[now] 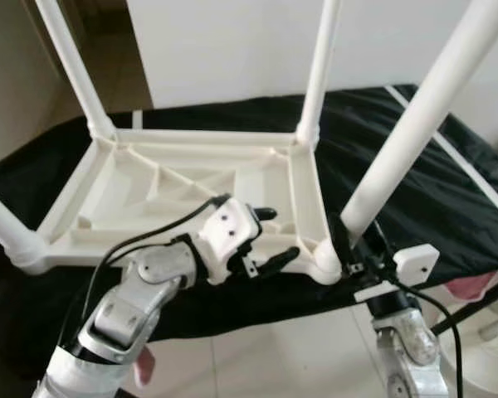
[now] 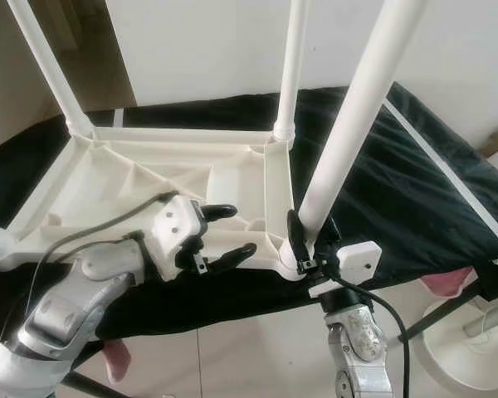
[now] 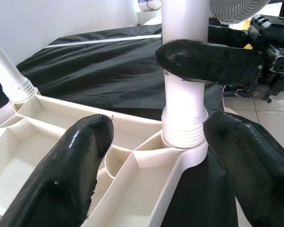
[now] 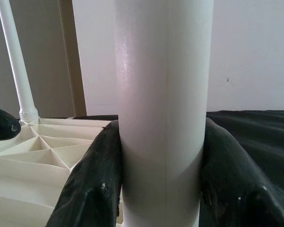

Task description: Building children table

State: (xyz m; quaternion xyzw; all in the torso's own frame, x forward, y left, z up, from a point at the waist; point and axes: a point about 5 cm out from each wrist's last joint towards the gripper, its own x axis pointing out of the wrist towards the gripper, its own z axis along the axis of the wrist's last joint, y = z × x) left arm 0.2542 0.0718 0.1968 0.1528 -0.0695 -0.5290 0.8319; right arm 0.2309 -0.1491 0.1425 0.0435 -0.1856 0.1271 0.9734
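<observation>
White plastic everywhere: the children's table top [image 1: 191, 186] lies upside down on a black cloth-covered bed [image 1: 432, 191], ribbed underside facing up, with white legs rising from its corners. The far-left leg [image 1: 73, 62] and far-right leg [image 1: 319, 70] stand in their sockets, and a near-left leg [image 1: 2, 222] juts from its corner. At the near-right corner socket [image 1: 325, 259], the right gripper [image 2: 307, 236] is clamped around the base of the near-right leg [image 2: 349, 116], black fingers [image 4: 97, 182] pressed flat on both sides of the tube, which leans up and to the right. The left gripper [image 1: 261, 240] hovers just over the table's underside beside that same corner, fingers [image 3: 68, 175] spread wide, holding nothing. Pale tiled floor [image 1: 299, 352] lies below the bed's edge.
</observation>
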